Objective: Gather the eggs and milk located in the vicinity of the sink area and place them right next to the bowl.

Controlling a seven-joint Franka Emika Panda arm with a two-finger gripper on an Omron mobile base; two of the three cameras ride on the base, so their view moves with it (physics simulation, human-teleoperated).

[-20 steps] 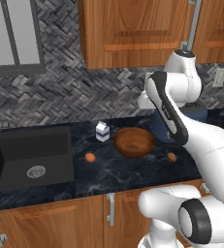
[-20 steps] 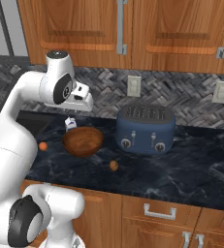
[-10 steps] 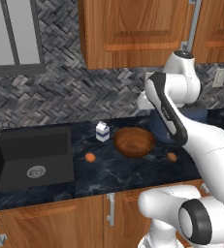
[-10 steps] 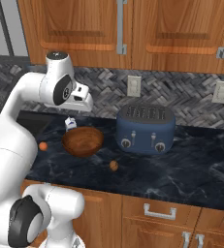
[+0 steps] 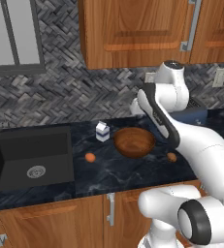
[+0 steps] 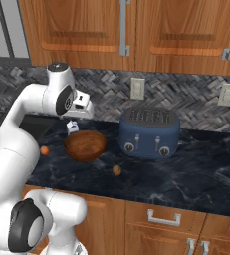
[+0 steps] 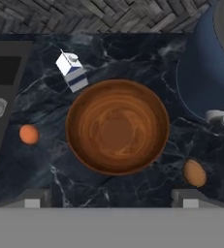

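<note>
In the hand view the two finger tips of the gripper (image 7: 111,198) stand wide apart at the bottom of the frame, one low at the left and one low at the right, and nothing is between them. They touch nothing. The hand is high above the counter (image 7: 133,48) and looks almost straight down on it.

In the left base view the arm rises from the lower right, bends up to a white joint near the upper right of the frame, and the hand end points left, above the bowl (image 5: 134,141). In the right base view the arm comes up at the left side and the hand sits in the upper left part, over the bowl.

In the hand view the bowl is in the middle of the frame. The milk (image 7: 72,71) stands at the upper left of the bowl, just beside its rim. One egg (image 7: 29,134) lies at the left of the bowl, apart from it, between the bowl and the sink (image 7: 2,97), which is at the left edge. The other egg (image 7: 194,173) lies at the lower right of the bowl, near its rim. A blue toaster (image 7: 205,77) is at the upper right.
</note>
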